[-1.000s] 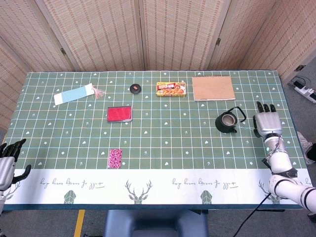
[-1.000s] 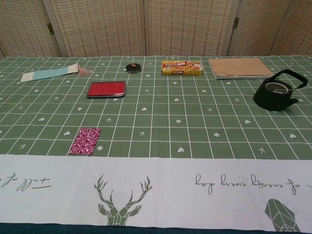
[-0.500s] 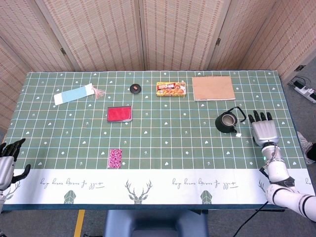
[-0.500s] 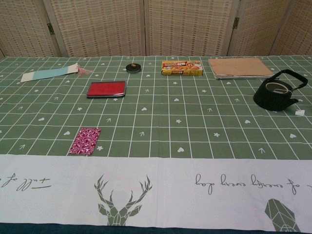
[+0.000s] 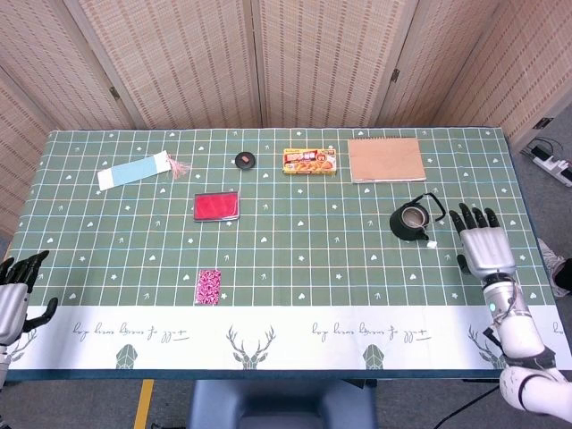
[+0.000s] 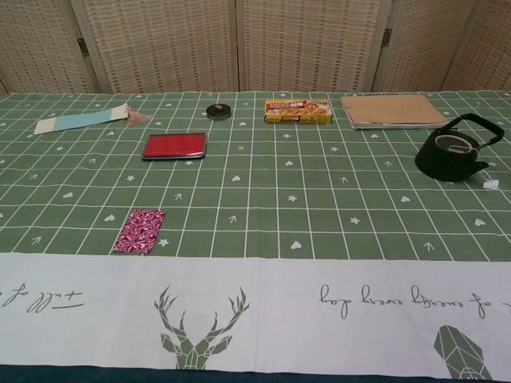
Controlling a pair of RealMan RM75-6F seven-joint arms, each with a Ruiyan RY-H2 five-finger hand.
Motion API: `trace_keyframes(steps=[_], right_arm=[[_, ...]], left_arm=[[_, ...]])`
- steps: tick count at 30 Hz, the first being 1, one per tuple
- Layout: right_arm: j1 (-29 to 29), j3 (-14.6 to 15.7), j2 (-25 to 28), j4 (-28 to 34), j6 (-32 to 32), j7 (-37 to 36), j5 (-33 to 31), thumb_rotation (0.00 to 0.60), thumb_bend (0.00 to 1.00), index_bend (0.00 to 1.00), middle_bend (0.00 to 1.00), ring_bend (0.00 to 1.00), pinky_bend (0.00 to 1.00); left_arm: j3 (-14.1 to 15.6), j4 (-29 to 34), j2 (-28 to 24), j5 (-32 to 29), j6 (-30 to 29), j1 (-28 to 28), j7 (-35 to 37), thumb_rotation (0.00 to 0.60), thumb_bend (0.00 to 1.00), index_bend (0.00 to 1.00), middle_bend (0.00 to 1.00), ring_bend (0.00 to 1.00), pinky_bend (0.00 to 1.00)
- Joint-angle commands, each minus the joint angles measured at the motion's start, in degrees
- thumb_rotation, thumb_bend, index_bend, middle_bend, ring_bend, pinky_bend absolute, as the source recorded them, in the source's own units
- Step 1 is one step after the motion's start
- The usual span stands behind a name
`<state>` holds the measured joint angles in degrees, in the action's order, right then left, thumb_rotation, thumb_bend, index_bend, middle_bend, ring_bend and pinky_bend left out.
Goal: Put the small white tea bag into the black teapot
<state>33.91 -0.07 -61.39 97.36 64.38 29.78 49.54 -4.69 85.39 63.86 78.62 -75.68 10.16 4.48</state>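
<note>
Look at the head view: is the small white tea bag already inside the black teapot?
No, the small white tea bag lies on the tablecloth beside the black teapot, between it and the right hand.

the right hand (image 5: 483,248) has a silvery metal palm and back with black fingers (image 5: 467,217) and a black thumb at its side. below it a white, rounded wrist segment carries a small green light, and the white forearm (image 5: 521,344) runs on with dark joint bands and a thin black cable beside it. the left hand (image 5: 15,290) at the table's edge is built the same: grey metal body, black fingers, black thumb. neither shows in the chest view.
</note>
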Motion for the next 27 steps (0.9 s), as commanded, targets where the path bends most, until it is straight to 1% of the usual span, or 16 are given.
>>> trace_keyframes(steps=[1,3,5,7,10,12,14,19,23,27], right_arm=[[-9.2,2.6,5.6,8.8,11.5,-9.4,14.9,0.6,0.44,0.0,0.0,0.0,0.0],[-12.1,4.0,5.2,8.6,15.0,-11.4,19.5,0.6,0.44,0.0,0.0,0.0,0.0],[-15.5,5.7,3.6,7.0,19.0,-13.1,24.5,0.6,0.44,0.0,0.0,0.0,0.0],[-18.7,7.2,0.9,3.7,22.6,-14.6,28.7,0.6,0.44,0.0,0.0,0.0,0.0],[-21.9,8.2,-2.5,-1.7,24.6,-18.2,31.5,0.6,0.44,0.0,0.0,0.0,0.0],[-23.0,8.3,-3.7,-4.0,24.5,-19.9,32.0,0.6,0.44,0.0,0.0,0.0,0.0],[-23.6,8.2,-3.9,-4.8,25.0,-19.6,33.3,0.6,0.44,0.0,0.0,0.0,0.0],[-25.4,7.7,-4.7,-5.2,27.2,-18.4,36.6,0.6,0.44,0.0,0.0,0.0,0.0],[-26.0,6.9,-4.9,-5.1,27.0,-18.1,37.3,0.6,0.44,0.0,0.0,0.0,0.0],[-26.1,6.1,-5.0,-5.1,25.5,-17.5,37.4,0.6,0.44,0.0,0.0,0.0,0.0]], left_arm=[[0.5,0.4,-0.1,0.9,-0.5,-0.2,-0.3,0.6,0.4,0.0,0.08,0.09,0.01],[0.9,1.1,-0.1,1.9,-1.4,-0.5,-0.8,0.6,0.4,0.0,0.08,0.09,0.01],[1.9,2.5,-0.3,4.3,-3.2,-1.1,-2.1,0.6,0.4,0.0,0.08,0.09,0.01],[3.5,3.8,-0.6,8.3,-5.2,-1.7,-2.3,0.6,0.4,0.0,0.08,0.09,0.01],[5.0,4.3,-0.5,11.7,-6.9,-2.2,-3.8,0.6,0.4,0.0,0.08,0.09,0.01],[5.3,4.7,-0.2,12.0,-7.0,-2.4,-5.1,0.6,0.4,0.0,0.08,0.09,0.01],[5.3,5.0,0.1,11.7,-7.0,-2.4,-6.1,0.6,0.4,0.0,0.08,0.09,0.01],[5.1,5.3,-0.1,11.7,-7.3,-2.5,-6.1,0.6,0.4,0.0,0.08,0.09,0.01],[5.0,5.0,-0.3,11.2,-7.1,-2.5,-5.7,0.6,0.4,0.0,0.08,0.09,0.01],[4.4,5.1,-0.1,9.7,-7.5,-2.9,-6.6,0.6,0.4,0.0,0.08,0.09,0.01]])
